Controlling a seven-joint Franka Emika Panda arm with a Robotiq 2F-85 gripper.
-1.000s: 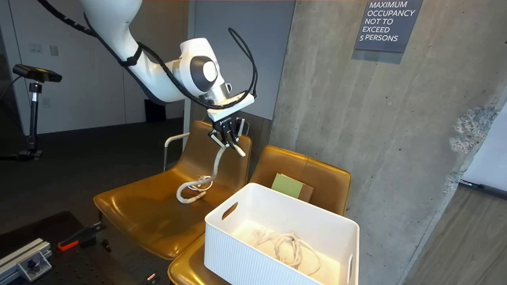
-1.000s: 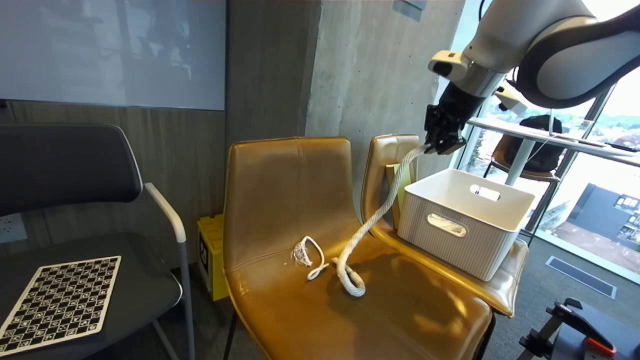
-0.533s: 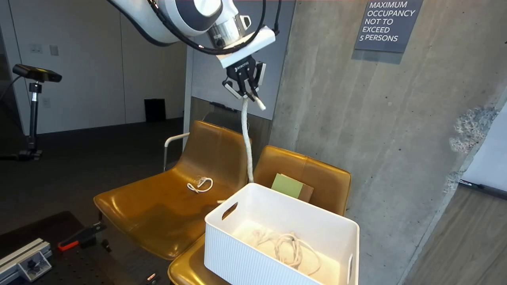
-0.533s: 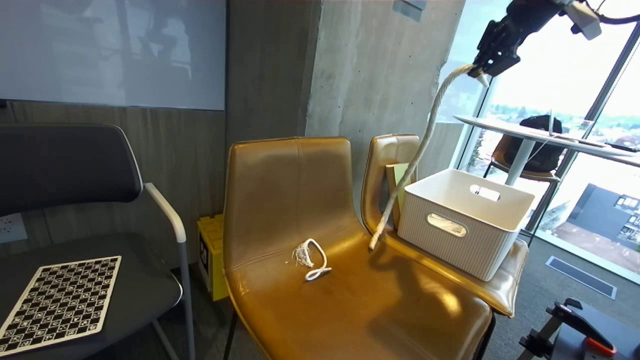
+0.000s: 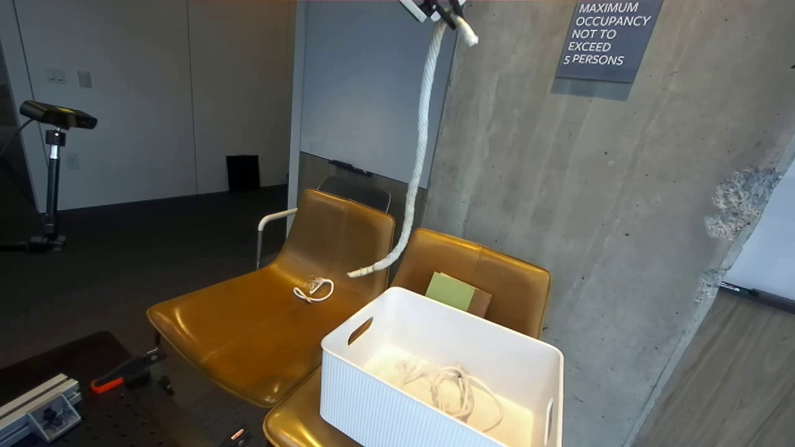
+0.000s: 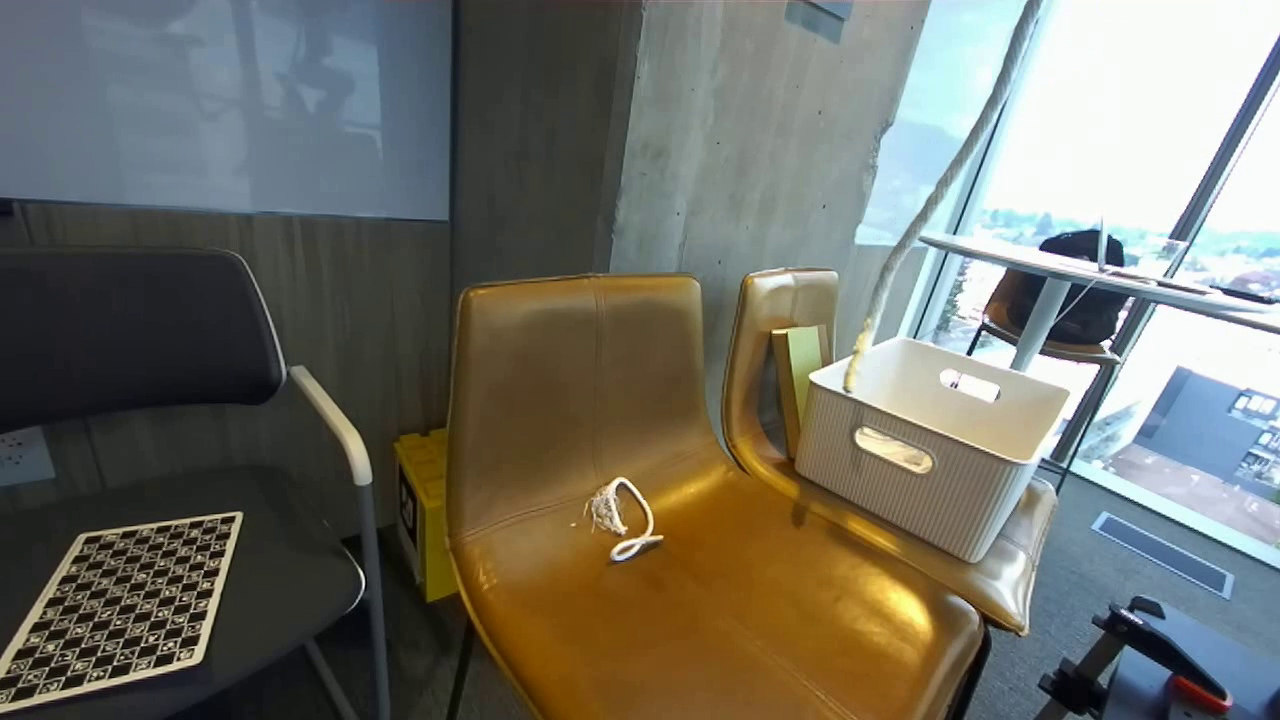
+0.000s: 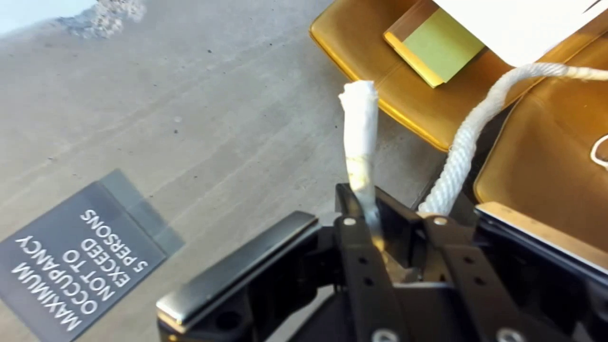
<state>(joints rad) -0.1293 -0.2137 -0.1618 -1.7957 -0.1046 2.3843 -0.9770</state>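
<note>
A thick white rope hangs from my gripper at the top of an exterior view. In the wrist view, the gripper is shut on the rope near one end. The short taped end juts past the fingers, and the long part bends away to the right. The lower tip swings free above the brown chairs. In an exterior view that tip of the rope overlaps the rim of the white box; whether they touch I cannot tell. The gripper lies outside that view.
The white box stands on a brown chair and holds a loose thin cord. Behind it a green and brown book leans on the backrest. A small frayed cord lies on the neighbouring chair. A concrete wall rises behind.
My gripper has risen and moved toward the right in both exterior views, carrying the rope. The rope's lower part has lifted off the chair seat. The small frayed cord stays there.
</note>
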